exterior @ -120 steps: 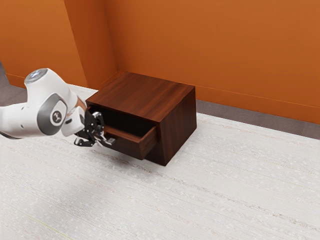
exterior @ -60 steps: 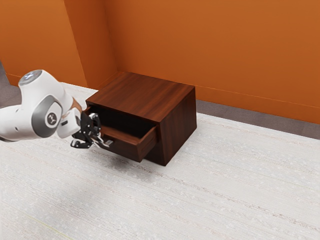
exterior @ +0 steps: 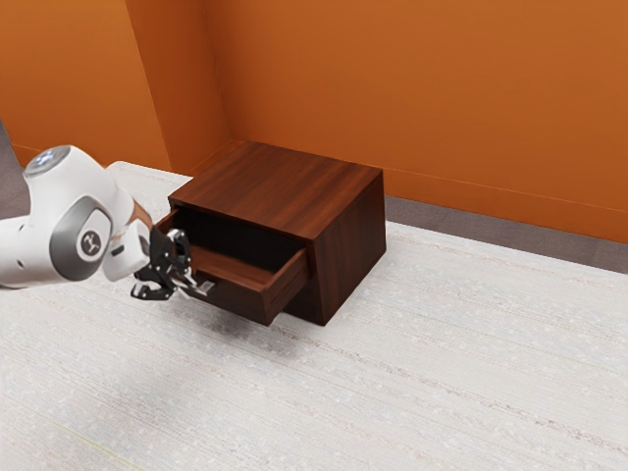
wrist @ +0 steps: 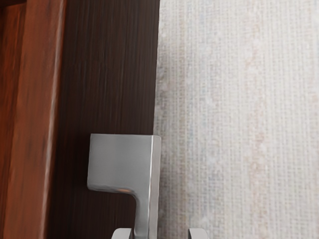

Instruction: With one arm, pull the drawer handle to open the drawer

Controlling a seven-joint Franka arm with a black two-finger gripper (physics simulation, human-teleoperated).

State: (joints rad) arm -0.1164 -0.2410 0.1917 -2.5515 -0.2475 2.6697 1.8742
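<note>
Reach from the exterior view's left explains the posture: our white jointed robot arm [exterior: 74, 231] folds low so that its black two-finger gripper [exterior: 177, 280] meets the small silver metal handle [exterior: 201, 287] head-on. That puts it in line with the drawer's travel, which we judge lets a straight pull do the work without twisting. Whether the jaws clamp the handle or merely straddle it we cannot tell. The dark brown wooden drawer [exterior: 240, 299] stands partly out of the dark brown wooden cabinet [exterior: 294, 186], its front well clear of the cabinet's face and its rear inside. So we judge the opening to be under way, not finished. As for contents, the slice of drawer interior that shows holds nothing we can see; the deeper part is hidden under the cabinet top. The cabinet sits on the pale textured floor [exterior: 442, 373], near the orange wall [exterior: 442, 88].
</note>
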